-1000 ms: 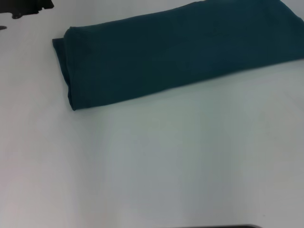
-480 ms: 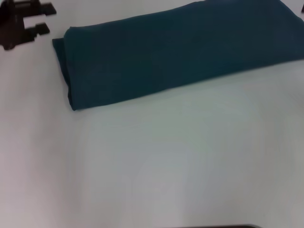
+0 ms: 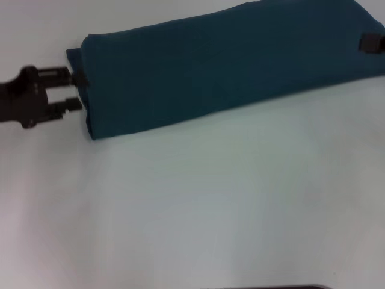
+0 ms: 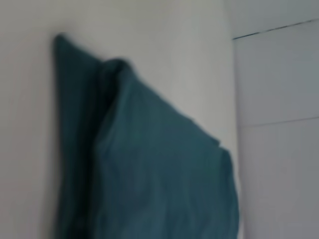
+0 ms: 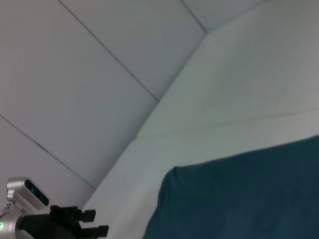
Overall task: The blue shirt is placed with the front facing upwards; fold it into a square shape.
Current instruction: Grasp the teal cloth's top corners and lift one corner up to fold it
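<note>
Head view: the blue shirt (image 3: 228, 66) lies folded into a long band across the far table (image 3: 210, 211); left gripper (image 3: 77, 90), fingers spread, at its left end; right gripper (image 3: 372, 42) at the right edge, fingers' state unclear
Left wrist view: the shirt's (image 4: 149, 164) layered end on the table (image 4: 25, 124)
Right wrist view: shirt corner (image 5: 239, 194), left gripper (image 5: 94, 224) beyond, spread

The shirt (image 3: 222, 66) reads as one solid dark teal-blue across the whole folded band, no print or lettering showing on the upturned side, only slightly darker shading along the folded edge on the left. From the left wrist it's the same plain teal, a touch deeper in the creases. The table (image 3: 198, 205) under it is plain white, unpatterned, with a faint pale greenish wash in the middle. The left gripper (image 3: 77, 91) is matte black, fingers and body alike. At the right edge, the right gripper (image 3: 371, 43) shows as a small black shape. Behind, the wall (image 5: 75, 74) is pale grey-white, crossed by thin dark seam lines.
</note>
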